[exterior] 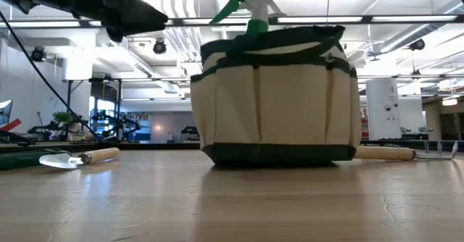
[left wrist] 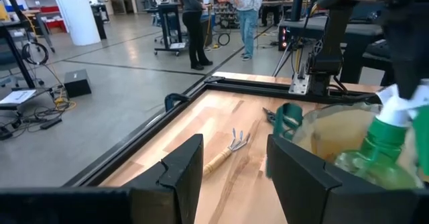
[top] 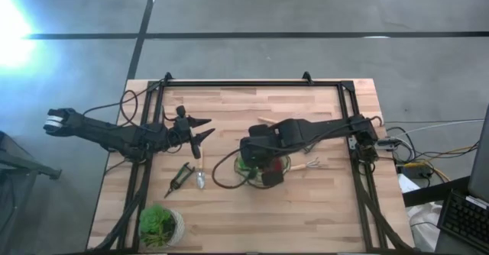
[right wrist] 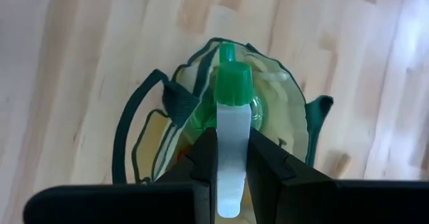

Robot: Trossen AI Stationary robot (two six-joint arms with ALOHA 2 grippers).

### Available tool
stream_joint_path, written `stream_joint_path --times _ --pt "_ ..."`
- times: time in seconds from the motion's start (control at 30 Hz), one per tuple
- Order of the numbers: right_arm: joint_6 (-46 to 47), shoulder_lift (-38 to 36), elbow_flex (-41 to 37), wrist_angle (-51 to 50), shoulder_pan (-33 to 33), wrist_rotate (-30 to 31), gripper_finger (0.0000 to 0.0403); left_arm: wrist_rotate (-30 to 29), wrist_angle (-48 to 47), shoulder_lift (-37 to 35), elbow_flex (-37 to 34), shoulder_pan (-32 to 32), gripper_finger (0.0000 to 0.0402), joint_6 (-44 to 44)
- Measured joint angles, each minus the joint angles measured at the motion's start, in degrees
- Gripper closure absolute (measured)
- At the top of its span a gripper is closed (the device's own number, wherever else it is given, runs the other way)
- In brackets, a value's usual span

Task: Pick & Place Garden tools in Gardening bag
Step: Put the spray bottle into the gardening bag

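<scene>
While right gripper [right wrist: 226, 160] pinches spray bottle [right wrist: 228, 110] neck directly over gardening bag [right wrist: 281, 110], we're mid-drop; next lower, release. Left gripper [left wrist: 231, 167] beside bag, jaws apart, empty.

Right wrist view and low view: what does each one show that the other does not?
Only the right wrist view shows the right end effector shut on the spray bottle, above the bag's open mouth. Only the low view shows the trowel and the rake fork lying on the table, either side of the bag. Both show the gardening bag and the bottle.
</scene>
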Motion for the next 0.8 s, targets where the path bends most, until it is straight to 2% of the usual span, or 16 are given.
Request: stream_joint_path --times 0.37,0.63,0.8 --pt "4.08 0.0 0.01 -4.23 -0.27 0.35 0.0363 0.01 -0.04 0.0 0.0 0.02 0.0234 -0.07" --pt "8.75 -0.02 0.06 -5.53 -1.25 -4.89 0.0363 2.4 -0.09 0.94 0.0 0.0 0.0234 -0.52" --pt "10.34 -0.02 0.08 -5.26 -1.76 -10.42 0.0363 2.44 -0.01 1.57 0.0 0.04 0.0234 -0.52"
